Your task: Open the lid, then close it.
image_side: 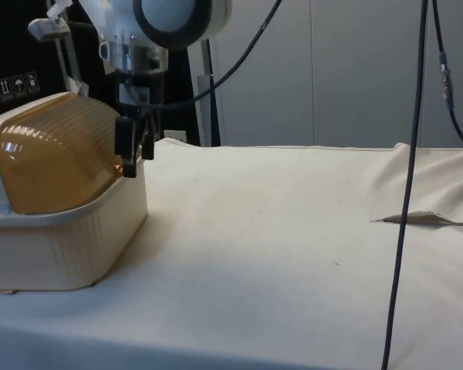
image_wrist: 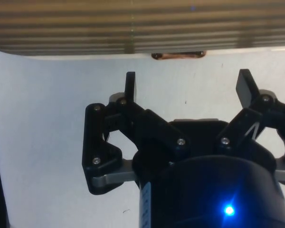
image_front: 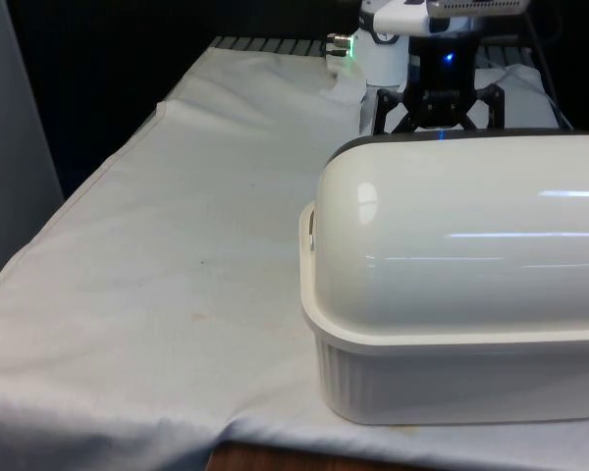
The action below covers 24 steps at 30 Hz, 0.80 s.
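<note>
Nearest the front camera: bread box [image_front: 461,324], set at the table's near edge on the front view's right, ribbed cream base [image_front: 452,383] seated flat on the white cloth [image_front: 157,294]. Rounded lid [image_front: 471,235] down over the base, rim meeting rim; judged fully closed, opening step not yet done. Amber and ribbed as seen in the side view [image_side: 58,154], with the roll-top face turned toward the robot.

Beyond the box: gripper [image_front: 439,118] hanging just behind the lid's far side, low against the lid's front face in the side view [image_side: 133,150]. Jaws spread wide in the wrist view [image_wrist: 187,90], nothing between them, fingertips [image_wrist: 130,85] pointed at a small brown handle [image_wrist: 178,55] at the lid's lower edge.

Recommended for the step in hand: centre the handle between the spread fingers, advance until both tips pass it, then pinch firmly. Lift along the lid's curved path, not straight up, to avoid dragging the base across the cloth. Check for slip before rolling back.

Edges and room: box close to the near table edge, so any push toward that edge judged risky. Wide bare cloth on the front view's left and across the side view [image_side: 293,231]. Hanging cables [image_side: 409,193] well apart from the box.
</note>
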Each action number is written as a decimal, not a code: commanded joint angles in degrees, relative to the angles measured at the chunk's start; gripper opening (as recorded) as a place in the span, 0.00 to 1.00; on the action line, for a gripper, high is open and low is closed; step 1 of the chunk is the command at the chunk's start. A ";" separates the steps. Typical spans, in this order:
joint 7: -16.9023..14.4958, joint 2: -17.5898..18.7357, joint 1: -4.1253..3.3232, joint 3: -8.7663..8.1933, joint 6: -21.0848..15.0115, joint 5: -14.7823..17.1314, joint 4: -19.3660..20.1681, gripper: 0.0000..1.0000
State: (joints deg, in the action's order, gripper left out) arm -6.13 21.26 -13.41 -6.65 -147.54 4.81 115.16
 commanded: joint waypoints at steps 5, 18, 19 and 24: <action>-0.40 0.17 0.29 0.46 -0.74 0.86 -0.17 0.86; -0.46 0.17 0.29 0.46 -0.97 1.09 -0.17 0.14; -0.46 0.00 0.29 0.52 -0.86 1.15 -0.11 0.09; -0.57 -0.86 0.34 0.69 -0.17 1.66 0.11 0.00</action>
State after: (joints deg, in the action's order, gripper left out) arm -6.13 20.91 -13.41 -6.53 -147.77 5.44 114.99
